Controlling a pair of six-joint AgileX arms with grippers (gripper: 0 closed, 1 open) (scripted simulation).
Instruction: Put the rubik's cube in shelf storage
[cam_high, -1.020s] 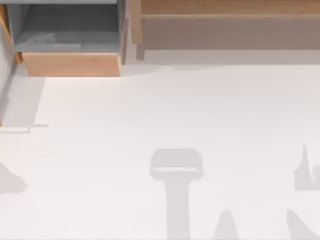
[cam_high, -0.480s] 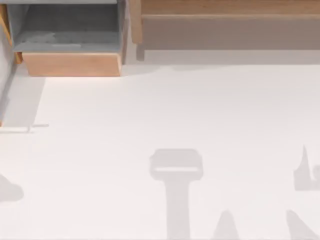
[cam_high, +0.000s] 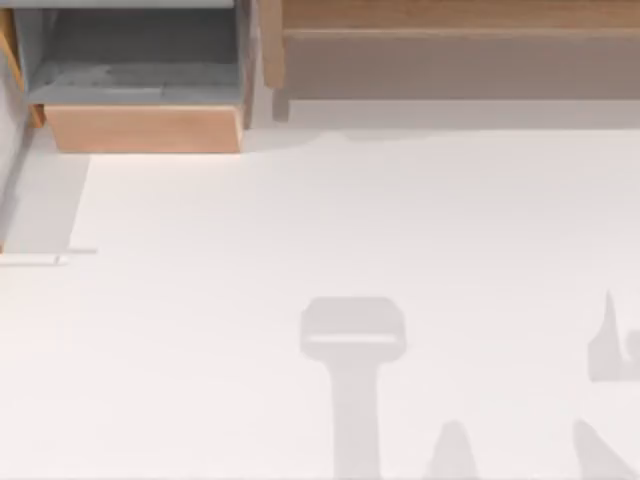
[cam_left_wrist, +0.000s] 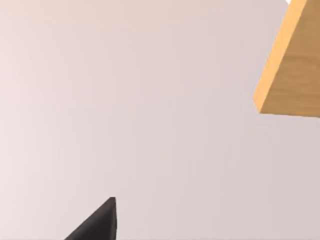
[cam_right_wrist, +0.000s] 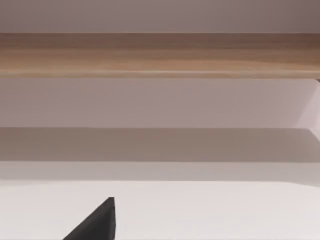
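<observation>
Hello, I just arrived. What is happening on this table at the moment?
Nothing is being handled right now. The white table carries arm shadows. At its far edge stand the shelf storage, a long wooden unit on the right, and a grey-lined box on the left. A dark fingertip of the left gripper hangs above the table near a wooden corner, and one of the right gripper faces the shelf ledge.

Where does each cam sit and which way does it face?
Top view: overhead, looking down at the white table, grey-lined box and shelf storage.
Left wrist view: on the left arm, facing table and a wood corner; dark left tool tip.
Right wrist view: on the right arm, facing the shelf; dark right tool tip.
Shared: the shelf's ledge, top and right wrist.
</observation>
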